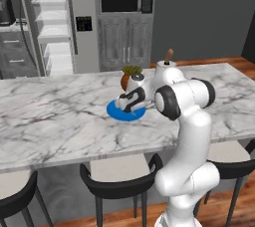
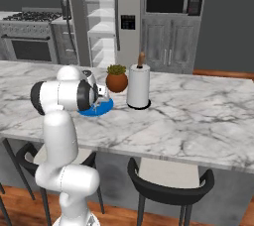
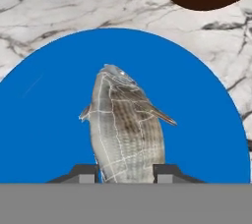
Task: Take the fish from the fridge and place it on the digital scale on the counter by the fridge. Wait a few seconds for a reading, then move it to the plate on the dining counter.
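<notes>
From the left base camera, the white robot arm bends forward over the long white marble dining counter with grey veins (image 1: 60,106), its two-finger gripper (image 1: 124,104) lowered over the flat round bright blue plate (image 1: 117,113).

From the right base camera, that plate (image 2: 101,107) peeks out past the arm's elbow, just beside a round brown pot holding a green plant (image 2: 116,80) and near a white paper-towel roll on a stand (image 2: 138,87). Behind stands the tall grey fridge with its door open on white shelves (image 2: 101,27).

From the hand camera, the gripper (image 3: 125,173) is closed tight on the small slim grey, silvery fish (image 3: 125,127), one finger on each flank, with the plate (image 3: 44,120) under the fish.
</notes>
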Available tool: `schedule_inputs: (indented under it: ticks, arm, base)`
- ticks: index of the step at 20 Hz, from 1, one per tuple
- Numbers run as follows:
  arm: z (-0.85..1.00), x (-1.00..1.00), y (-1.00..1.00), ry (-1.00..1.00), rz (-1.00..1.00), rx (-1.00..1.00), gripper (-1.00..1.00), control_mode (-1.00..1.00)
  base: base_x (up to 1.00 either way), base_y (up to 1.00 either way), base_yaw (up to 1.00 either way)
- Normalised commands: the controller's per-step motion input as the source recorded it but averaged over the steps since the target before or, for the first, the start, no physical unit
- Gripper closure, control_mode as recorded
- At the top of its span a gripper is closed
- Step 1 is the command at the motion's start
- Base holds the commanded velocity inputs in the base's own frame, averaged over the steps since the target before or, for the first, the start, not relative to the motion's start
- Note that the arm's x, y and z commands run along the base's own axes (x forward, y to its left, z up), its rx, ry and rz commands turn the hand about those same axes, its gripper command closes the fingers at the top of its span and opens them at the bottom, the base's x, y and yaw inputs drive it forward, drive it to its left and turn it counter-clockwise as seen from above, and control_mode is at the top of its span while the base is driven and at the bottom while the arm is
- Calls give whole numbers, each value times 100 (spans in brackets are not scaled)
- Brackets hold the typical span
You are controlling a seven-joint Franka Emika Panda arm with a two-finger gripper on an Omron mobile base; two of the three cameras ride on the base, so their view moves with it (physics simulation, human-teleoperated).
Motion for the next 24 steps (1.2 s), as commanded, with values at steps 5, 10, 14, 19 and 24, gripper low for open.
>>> schedule_inputs:
  ticks: [5,10,14,19,24]
  arm:
    - [-22,38,11,0,0,0,-100,-100]
    - [-10,41,0,0,0,0,-100,-100]
    - [5,-9,0,-1,0,0,-100,-100]
    - [76,-58,0,-19,0,0,-100,-100]
    - [100,-86,-3,-17,0,3,-100,-100]
  base:
    - [0,0,0]
    - [0,0,0]
    - [0,0,0]
    - [0,0,0]
    - [0,0,0]
